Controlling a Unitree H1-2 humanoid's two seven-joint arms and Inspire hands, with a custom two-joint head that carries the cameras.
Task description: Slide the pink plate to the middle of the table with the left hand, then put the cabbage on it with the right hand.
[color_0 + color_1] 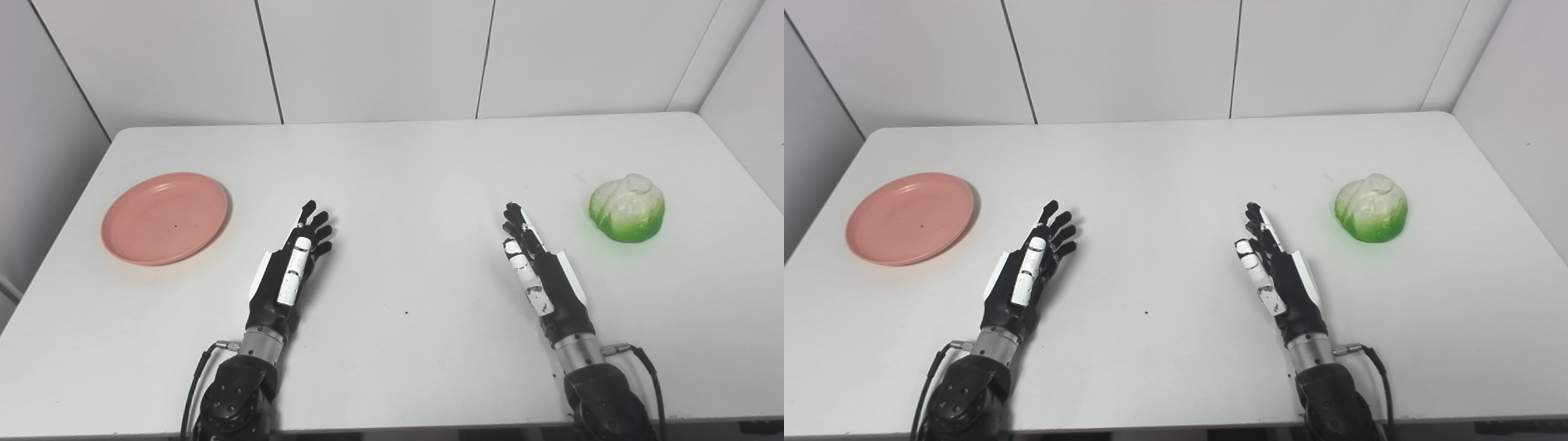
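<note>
A round pink plate lies flat at the left side of the white table, with nothing on it. A green and white cabbage sits at the right side. My left hand rests low over the table to the right of the plate, fingers stretched out and apart, holding nothing. My right hand lies left of the cabbage, also open with straight fingers. Neither hand touches its object.
White wall panels stand close behind the table's far edge and along both sides. The near table edge runs just under both wrists. A small dark speck marks the tabletop between the arms.
</note>
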